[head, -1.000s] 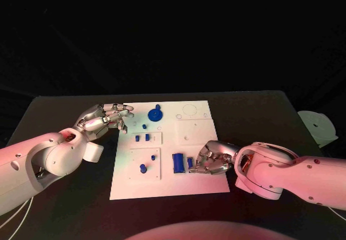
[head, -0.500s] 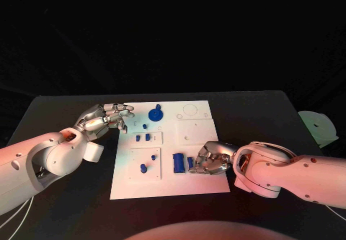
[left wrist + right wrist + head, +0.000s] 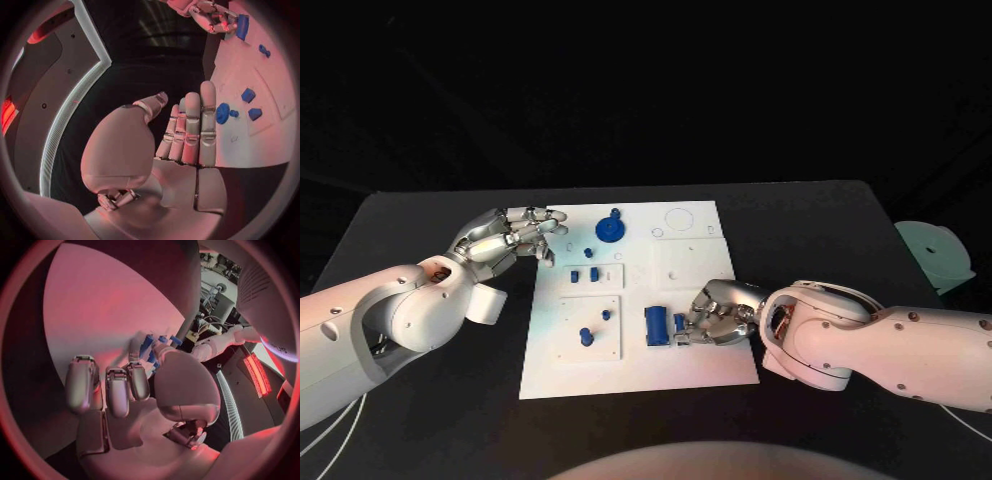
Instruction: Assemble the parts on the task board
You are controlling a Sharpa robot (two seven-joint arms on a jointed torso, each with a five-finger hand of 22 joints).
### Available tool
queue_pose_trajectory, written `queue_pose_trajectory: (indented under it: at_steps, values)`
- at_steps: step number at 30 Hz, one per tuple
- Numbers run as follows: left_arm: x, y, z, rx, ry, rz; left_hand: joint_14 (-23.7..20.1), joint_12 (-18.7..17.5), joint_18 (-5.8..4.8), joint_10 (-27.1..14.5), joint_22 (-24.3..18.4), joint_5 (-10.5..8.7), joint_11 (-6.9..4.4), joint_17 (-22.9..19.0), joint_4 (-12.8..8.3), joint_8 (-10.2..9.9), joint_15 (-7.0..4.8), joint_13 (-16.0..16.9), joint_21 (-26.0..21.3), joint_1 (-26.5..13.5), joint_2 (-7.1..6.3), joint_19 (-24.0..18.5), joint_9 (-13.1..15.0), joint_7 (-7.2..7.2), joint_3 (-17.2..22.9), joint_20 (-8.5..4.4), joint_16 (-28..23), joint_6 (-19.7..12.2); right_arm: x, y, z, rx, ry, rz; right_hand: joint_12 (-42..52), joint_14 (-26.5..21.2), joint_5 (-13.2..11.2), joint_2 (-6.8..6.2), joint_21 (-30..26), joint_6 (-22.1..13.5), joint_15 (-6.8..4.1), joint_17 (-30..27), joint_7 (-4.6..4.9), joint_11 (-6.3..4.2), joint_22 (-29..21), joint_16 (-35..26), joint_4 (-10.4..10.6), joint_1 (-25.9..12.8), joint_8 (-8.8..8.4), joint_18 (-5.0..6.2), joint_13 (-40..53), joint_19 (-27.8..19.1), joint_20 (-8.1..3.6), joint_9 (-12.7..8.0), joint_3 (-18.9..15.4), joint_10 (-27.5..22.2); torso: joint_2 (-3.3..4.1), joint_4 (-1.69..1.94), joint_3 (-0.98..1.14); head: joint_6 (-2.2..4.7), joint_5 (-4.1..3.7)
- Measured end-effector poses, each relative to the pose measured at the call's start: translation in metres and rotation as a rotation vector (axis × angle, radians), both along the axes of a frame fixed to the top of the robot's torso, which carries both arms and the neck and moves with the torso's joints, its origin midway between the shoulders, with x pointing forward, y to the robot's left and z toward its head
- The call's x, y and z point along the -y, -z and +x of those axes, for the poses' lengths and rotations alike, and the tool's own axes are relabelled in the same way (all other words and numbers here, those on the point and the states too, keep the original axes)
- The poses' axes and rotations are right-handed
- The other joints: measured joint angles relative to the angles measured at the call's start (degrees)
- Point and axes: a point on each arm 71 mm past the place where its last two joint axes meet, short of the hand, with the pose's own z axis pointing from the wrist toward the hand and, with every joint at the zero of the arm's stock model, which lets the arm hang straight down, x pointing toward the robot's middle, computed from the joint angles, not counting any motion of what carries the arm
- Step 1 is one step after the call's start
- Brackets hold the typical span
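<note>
My right hand [image 3: 717, 315] has crept left onto the small part [image 3: 679, 324], seemingly pinching it beside the block [image 3: 655, 325]; left hand [image 3: 511, 238] open, idle at the board [image 3: 689, 370] edge.

blue parts [image 3: 655, 325] on white task board [image 3: 704, 365]

1. Dim overall: the matte black table [image 3: 430, 215] melts into a black background in the upper half of the head frame.
2. Reddish-pink light tints the flat white task board [image 3: 639, 300] and both white arms.
3. Wrist views bend straight edges toward the circle's rim, inside a dark surround.
4. A bright red glow sits at the left wrist frame's left edge.
</note>
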Motion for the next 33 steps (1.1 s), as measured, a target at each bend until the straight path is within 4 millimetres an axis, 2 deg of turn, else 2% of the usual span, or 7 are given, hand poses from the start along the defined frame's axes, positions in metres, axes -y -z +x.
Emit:
queue_pose_trajectory:
  at_steps: [5,15,21,26,28,31,33]
  values:
    - [0.000,0.000,0.000,0.001,0.000,0.000,0.0,0.0,0.00,0.0,0.0,0.00,0.00,0.0,0.0,0.0,0.00,0.0,0.0,0.0,0.00,0.0,0.0,0.00,0.0,0.00,0.0,0.0,0.000,0.000,0.000,0.007,0.000,-0.002,0.0,0.0,-1.7,-0.43,0.0,0.0,0.00,0.0,-0.01,0.00,0.0,0.0,-1.3,3.9,0.08,0.00,0.0,0.0,0.00,-0.1,-0.3,0.0,-0.01,0.00,-0.01,0.01,0.00]
    - [0.000,0.000,0.000,0.001,-0.001,0.000,0.0,0.0,0.00,0.0,0.0,0.00,0.00,0.0,0.0,0.0,0.00,0.0,0.0,0.0,0.00,0.0,0.0,0.00,0.0,0.00,0.0,0.0,0.004,-0.002,-0.001,0.027,0.008,0.005,0.0,0.0,-1.7,-0.47,-0.7,-0.3,0.00,0.0,0.25,0.00,0.0,0.0,-0.3,4.4,-0.27,0.00,0.0,0.0,0.00,-0.3,-1.2,0.0,-0.01,0.00,0.01,-0.01,0.08]
    - [0.000,0.000,0.000,0.002,-0.001,-0.001,0.0,0.0,0.00,0.0,0.0,0.00,0.00,0.1,0.0,0.0,0.00,0.0,0.0,0.0,0.00,0.0,0.0,0.00,0.0,0.00,0.0,0.0,0.010,-0.009,0.005,0.060,0.031,0.093,-4.8,0.2,-1.7,-0.48,-8.6,-3.5,0.45,0.0,1.81,1.35,0.0,-2.0,0.5,4.4,-2.06,-0.01,0.0,-1.4,0.51,-0.7,-3.7,-1.8,-0.05,-0.03,-0.02,0.16,-0.05]
    - [0.001,0.000,0.001,0.003,-0.002,-0.002,0.0,0.0,0.00,0.0,0.0,0.00,0.00,0.1,0.0,0.0,0.00,0.0,0.0,0.0,0.00,-0.2,0.0,0.00,0.0,0.16,0.0,0.0,0.022,-0.018,0.024,0.091,0.086,0.238,-8.2,0.2,-0.8,0.22,-14.4,-5.1,0.83,0.0,2.82,2.03,0.0,-3.6,0.2,6.2,-2.93,0.91,0.0,-2.9,1.05,-0.9,-4.5,-3.7,-0.14,-0.04,-0.09,0.59,-0.24]
    - [0.001,0.000,0.001,0.005,-0.004,-0.004,-0.4,0.0,0.00,-0.1,0.0,0.00,0.12,0.1,0.0,0.0,0.18,0.0,0.0,0.0,0.00,-0.2,0.0,0.00,0.0,0.21,0.0,0.0,0.030,-0.022,0.035,0.104,0.121,0.311,-13.9,0.2,-0.1,0.60,-22.7,-6.7,1.62,-1.8,3.17,2.52,0.0,-6.5,-0.1,7.6,-3.54,3.03,-2.7,-6.0,1.33,-0.9,-4.9,-7.2,-0.20,-0.04,-0.10,0.85,-0.32]
    - [0.001,0.000,0.002,0.009,-0.016,-0.006,-2.2,0.4,0.01,-0.2,-0.1,0.00,0.21,0.0,0.0,0.0,0.28,0.1,-0.3,0.0,0.00,-1.7,-0.1,0.00,0.0,0.37,-0.7,0.0,0.039,-0.029,0.052,0.120,0.175,0.416,-29.1,-2.7,0.7,1.58,-43.7,-9.1,2.70,-14.6,4.32,3.45,-6.1,-16.0,-0.8,11.1,-4.62,6.25,-13.1,-13.4,2.08,-1.0,-5.0,-16.3,-0.31,-0.06,-0.15,1.42,-0.41]
    - [0.000,0.000,0.003,0.011,-0.026,-0.007,-3.3,0.4,0.00,-0.2,-0.4,0.00,0.21,-0.2,0.0,0.0,0.38,0.1,-0.9,0.0,0.00,-2.3,-0.1,0.00,0.0,0.45,-1.3,0.0,0.044,-0.032,0.061,0.126,0.205,0.465,-35.2,-5.4,0.7,1.93,-48.8,-9.7,3.09,-21.1,4.73,3.93,-8.7,-21.4,-1.2,12.3,-4.70,6.23,-17.5,-15.5,2.51,-1.0,-4.6,-20.1,-0.38,-0.08,-0.16,1.81,-0.49]
